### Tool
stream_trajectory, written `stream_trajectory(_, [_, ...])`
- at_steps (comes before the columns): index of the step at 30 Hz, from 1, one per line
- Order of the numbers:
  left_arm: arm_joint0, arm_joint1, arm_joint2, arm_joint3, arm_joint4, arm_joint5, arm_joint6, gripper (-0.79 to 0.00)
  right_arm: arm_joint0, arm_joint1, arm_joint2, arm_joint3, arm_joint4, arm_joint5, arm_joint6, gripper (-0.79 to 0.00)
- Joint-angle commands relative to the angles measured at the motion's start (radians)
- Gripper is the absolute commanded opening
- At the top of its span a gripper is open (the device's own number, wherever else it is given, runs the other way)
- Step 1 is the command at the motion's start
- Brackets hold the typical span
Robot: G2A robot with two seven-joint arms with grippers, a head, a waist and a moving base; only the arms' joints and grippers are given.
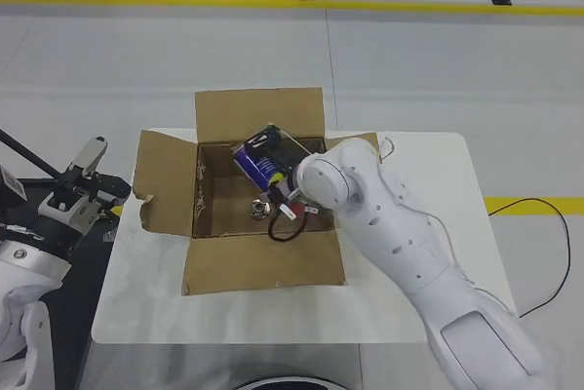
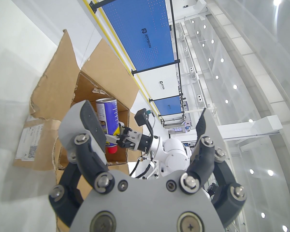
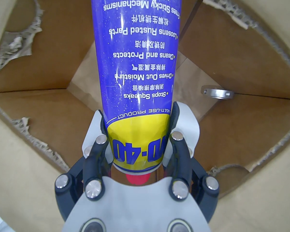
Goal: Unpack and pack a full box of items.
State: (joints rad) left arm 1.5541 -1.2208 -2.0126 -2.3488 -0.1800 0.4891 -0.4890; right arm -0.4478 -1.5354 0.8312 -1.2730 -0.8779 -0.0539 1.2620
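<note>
- White surface (image 1: 438, 175) carries your open box (image 1: 262, 263), flaps spread.
- Right jaws clamp the spray can (image 3: 135, 49) over the box.
- Left jaws wide, empty, off the surface's edge.

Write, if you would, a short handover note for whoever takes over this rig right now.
Right gripper: fingers shut on the spray can near its cap end, holding it tilted within the open cardboard box.
Left gripper: open, holding nothing, beside the box's side flap.
In the box: a small metal part on the floor.
Done: the can is gripped; cannot tell whether it is coming out or going in.
Left: finish moving the can, then probably handle the metal part.
</note>
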Motion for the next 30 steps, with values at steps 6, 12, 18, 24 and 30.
stream_trajectory(6, [0.014,-0.001,0.012,0.019,-0.019,-0.006,0.002,0.000,-0.080,0.044,0.129,-0.204,0.002,-0.064,0.056,-0.785])
stream_trajectory(12, [0.088,-0.001,-0.023,0.073,-0.121,-0.001,-0.080,0.000,-0.129,0.069,0.196,-0.329,-0.036,-0.064,0.120,-0.785])
stream_trajectory(18, [0.190,0.018,-0.128,0.099,-0.157,0.046,-0.337,0.000,-0.157,0.088,0.255,-0.393,-0.051,-0.077,0.145,-0.785])
stream_trajectory(24, [0.291,0.031,-0.224,0.132,-0.193,0.028,-0.514,0.000,-0.168,0.098,0.280,-0.406,-0.054,-0.081,0.130,-0.785])
stream_trajectory(30, [0.357,0.040,-0.256,0.121,-0.135,0.036,-0.522,0.000,-0.162,0.100,0.279,-0.393,-0.053,-0.078,0.117,-0.785])
